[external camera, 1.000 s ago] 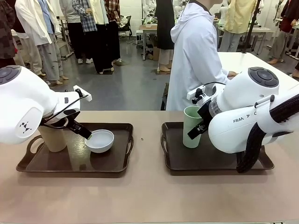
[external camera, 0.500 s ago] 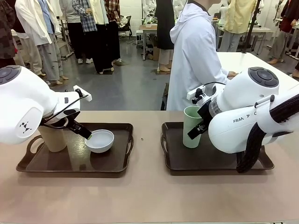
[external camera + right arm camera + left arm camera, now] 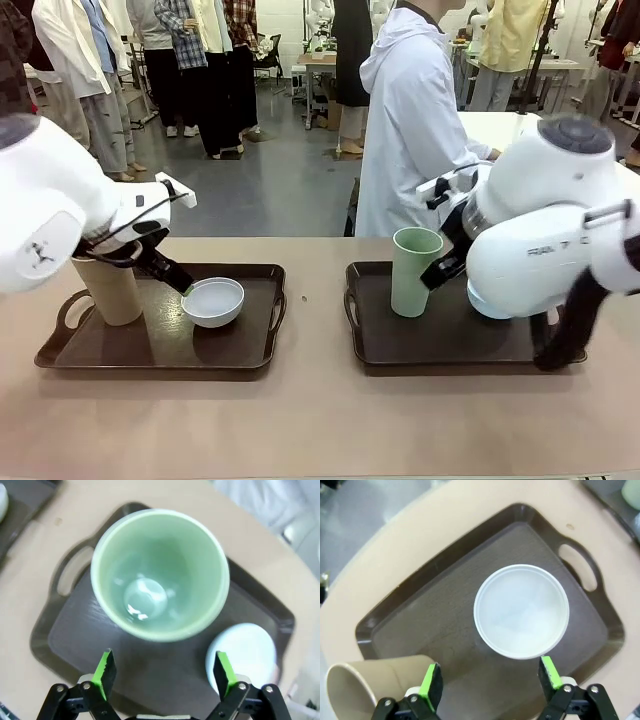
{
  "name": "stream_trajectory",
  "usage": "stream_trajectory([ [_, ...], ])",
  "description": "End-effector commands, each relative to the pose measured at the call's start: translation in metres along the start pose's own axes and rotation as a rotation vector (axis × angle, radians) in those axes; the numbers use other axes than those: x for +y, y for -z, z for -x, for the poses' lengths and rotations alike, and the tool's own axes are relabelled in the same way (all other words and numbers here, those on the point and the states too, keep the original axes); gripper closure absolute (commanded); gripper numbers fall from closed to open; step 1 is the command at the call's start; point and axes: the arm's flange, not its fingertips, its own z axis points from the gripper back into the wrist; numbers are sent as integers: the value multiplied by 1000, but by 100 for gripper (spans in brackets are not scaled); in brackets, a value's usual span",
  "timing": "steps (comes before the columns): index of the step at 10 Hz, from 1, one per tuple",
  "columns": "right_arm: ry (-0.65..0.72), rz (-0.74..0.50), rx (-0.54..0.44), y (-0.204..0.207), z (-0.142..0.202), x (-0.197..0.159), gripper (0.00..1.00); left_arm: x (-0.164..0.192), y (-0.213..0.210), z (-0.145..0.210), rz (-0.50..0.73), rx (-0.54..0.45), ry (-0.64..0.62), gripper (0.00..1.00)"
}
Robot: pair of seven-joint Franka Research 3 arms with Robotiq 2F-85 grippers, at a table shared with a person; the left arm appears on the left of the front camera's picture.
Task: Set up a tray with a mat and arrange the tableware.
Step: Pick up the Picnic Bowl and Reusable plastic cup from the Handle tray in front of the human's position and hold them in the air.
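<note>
Two brown trays are on the table. The left tray (image 3: 262, 335) carries a tall tan cup (image 3: 108, 290) and a white bowl (image 3: 214, 302). My left gripper (image 3: 490, 677) hangs open above this tray, with the white bowl (image 3: 521, 611) just beyond its fingertips and the tan cup (image 3: 370, 685) off to one side. The right tray (image 3: 400, 345) holds a pale green cup (image 3: 415, 270). My right gripper (image 3: 164, 670) is open above it, looking down into the green cup (image 3: 160, 572), and a light blue bowl (image 3: 245, 652) sits beside the cup. Each tray floor looks lined with a dark wood-grained mat (image 3: 435, 615).
A person in a white coat (image 3: 415, 120) stands at the far side of the table, turned away. Bare tan tabletop (image 3: 320, 420) runs in front of both trays and between them. The tray handles (image 3: 577, 570) stick out at the ends.
Both arms have lifted and drawn back a little. The left wrist still overlaps the top of the tan cup in the front view, and the right wrist has moved off to the right of the green cup. The tableware has stayed put.
</note>
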Motion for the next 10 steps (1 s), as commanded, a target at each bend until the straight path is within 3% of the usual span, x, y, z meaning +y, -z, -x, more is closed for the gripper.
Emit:
stream_trajectory([
  [1,83,96,73,-50,48,16,0,-18,-48,6,39,75,-11,0],
  [3,141,72,133,-68,79,20,0,-29,-69,21,87,194,-14,0],
  [6,216,23,180,-71,117,26,0,-43,-98,45,62,204,-64,0],
  [8,233,-67,168,-63,127,-2,0,-25,-103,49,53,148,-156,0],
  [10,340,-203,119,-61,143,-56,0,16,-108,53,154,109,-283,0],
])
